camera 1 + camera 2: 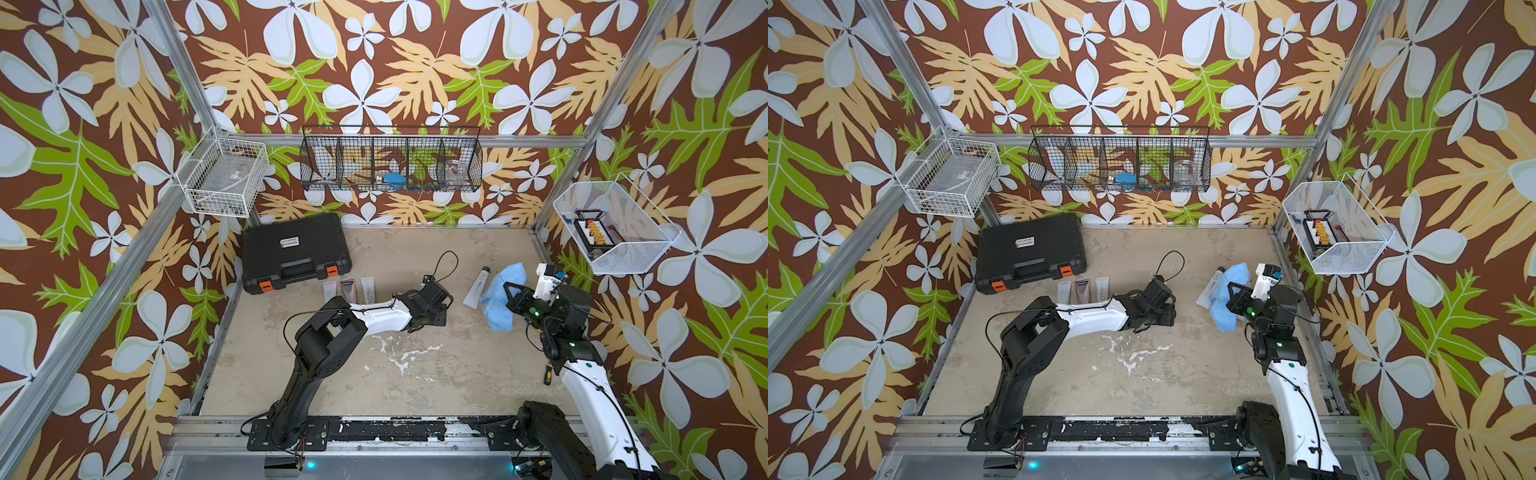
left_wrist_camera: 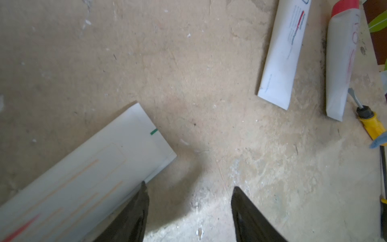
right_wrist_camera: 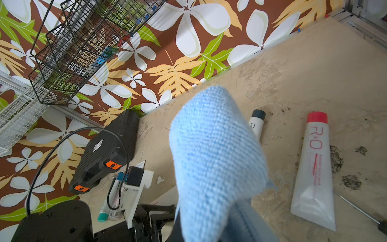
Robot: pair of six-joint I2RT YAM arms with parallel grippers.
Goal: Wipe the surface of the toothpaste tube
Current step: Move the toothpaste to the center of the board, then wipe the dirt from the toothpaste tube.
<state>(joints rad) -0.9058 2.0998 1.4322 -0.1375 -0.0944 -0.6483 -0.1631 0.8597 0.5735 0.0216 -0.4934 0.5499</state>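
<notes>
Gripping a blue cloth (image 1: 498,316), the right end effector (image 1: 508,291) hung clenched at the desk's (image 1: 374,257) far right in both top views. The cloth touched the grey-capped toothpaste tube (image 1: 478,286), which lay flat with its cap toward the back wall. The left end effector (image 1: 428,322) sat low just left of that tube. From the left wrist, its jaws stood released over bare desk, one fingertip at the corner of a white tube (image 2: 83,178); a red-capped tube (image 2: 341,62) and a screwdriver (image 2: 371,125) lay farther off. From the right wrist, the cloth hid the fingers and most of the grey-capped tube, far from a black case (image 3: 109,153).
</notes>
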